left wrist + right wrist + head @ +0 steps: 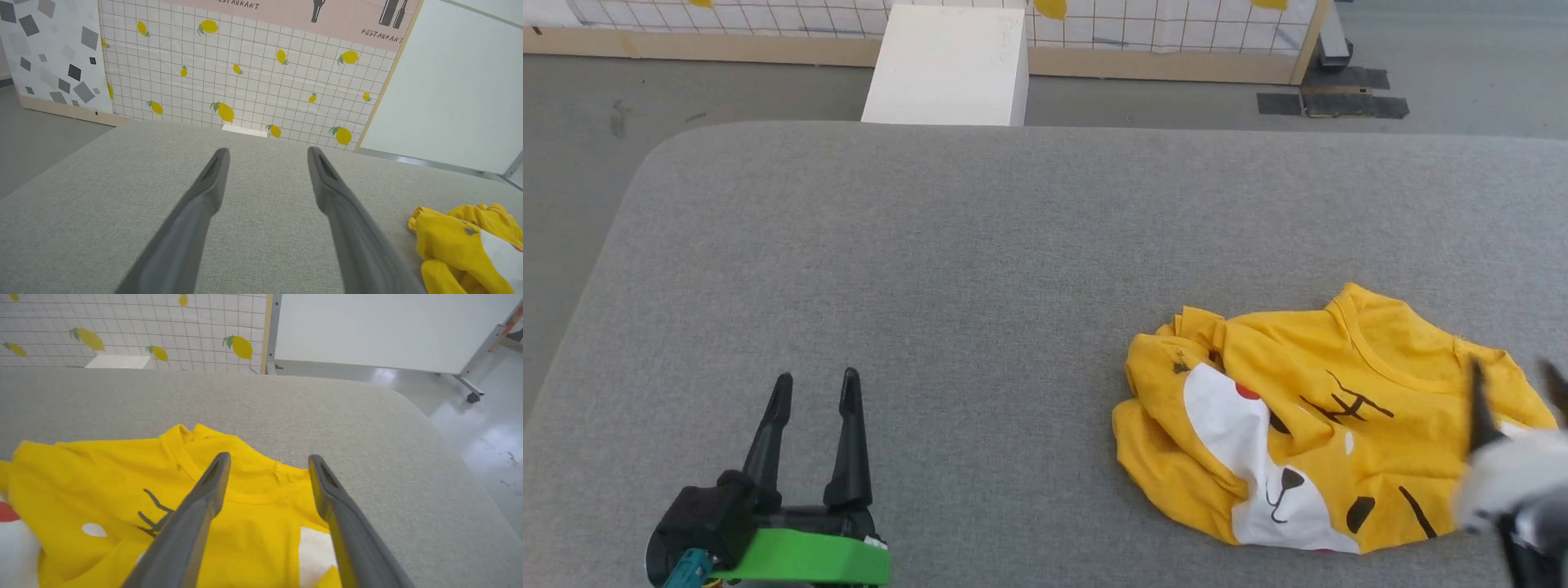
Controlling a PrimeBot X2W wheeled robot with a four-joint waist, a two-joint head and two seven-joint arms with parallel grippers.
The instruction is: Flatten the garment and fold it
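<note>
The garment (1323, 425) is a bright yellow T-shirt with a cartoon face print, lying crumpled and partly folded over itself on the right side of the grey padded table (980, 269). My right gripper (1515, 384) hovers over its right edge near the collar, blurred, jaws open; in the right wrist view the gripper (267, 461) stands open above the garment (122, 490) with nothing between the fingers. My left gripper (817, 388) hovers open at the lower left, well away from the shirt. In the left wrist view that gripper (267, 155) is open and the garment (466, 245) shows at the lower right.
A white box (947, 65) stands on the floor behind the table's far edge. A lemon-print tiled panel (245, 73) and a white board (388, 326) stand beyond. The table's rounded right corner (408, 404) drops to a shiny floor.
</note>
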